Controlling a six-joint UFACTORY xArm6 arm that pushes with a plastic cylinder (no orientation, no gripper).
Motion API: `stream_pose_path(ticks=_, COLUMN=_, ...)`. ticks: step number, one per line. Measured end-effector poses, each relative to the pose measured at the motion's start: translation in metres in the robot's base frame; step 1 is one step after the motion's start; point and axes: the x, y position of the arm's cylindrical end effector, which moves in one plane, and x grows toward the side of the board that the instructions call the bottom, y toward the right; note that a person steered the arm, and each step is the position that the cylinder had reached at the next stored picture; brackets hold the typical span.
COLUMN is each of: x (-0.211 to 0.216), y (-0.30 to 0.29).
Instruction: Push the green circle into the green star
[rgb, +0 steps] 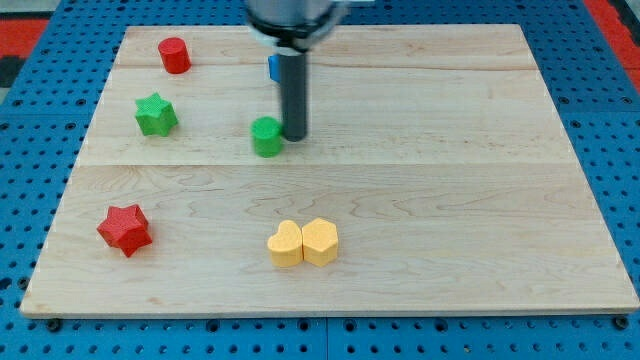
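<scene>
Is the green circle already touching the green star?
No, the green circle sits apart from the green star, with bare board between them.

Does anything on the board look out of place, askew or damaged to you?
Nothing stands out. The blocks all sit flat on the board, undamaged. My tip rests at the green circle's right side; the green star lies to the left. A blue block is mostly hidden behind the rod, shape unclear.

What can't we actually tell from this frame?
- Blue block: mostly hidden behind the rod; shape unreadable.
- Arm above the rod: cut off by the view's top edge.
- My tip and green circle: tip at its right; contact or a small gap not resolvable from this angle.
</scene>
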Motion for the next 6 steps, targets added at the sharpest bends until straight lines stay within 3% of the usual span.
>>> stream_pose_path(ticks=1, x=0.001, y=-0.037)
stream_pose_path(ticks=2, x=0.014, y=0.01)
stream_pose_path(ticks=4, x=0.043, y=-0.086)
stream_pose_path(ticks=6, x=0.004, y=-0.092)
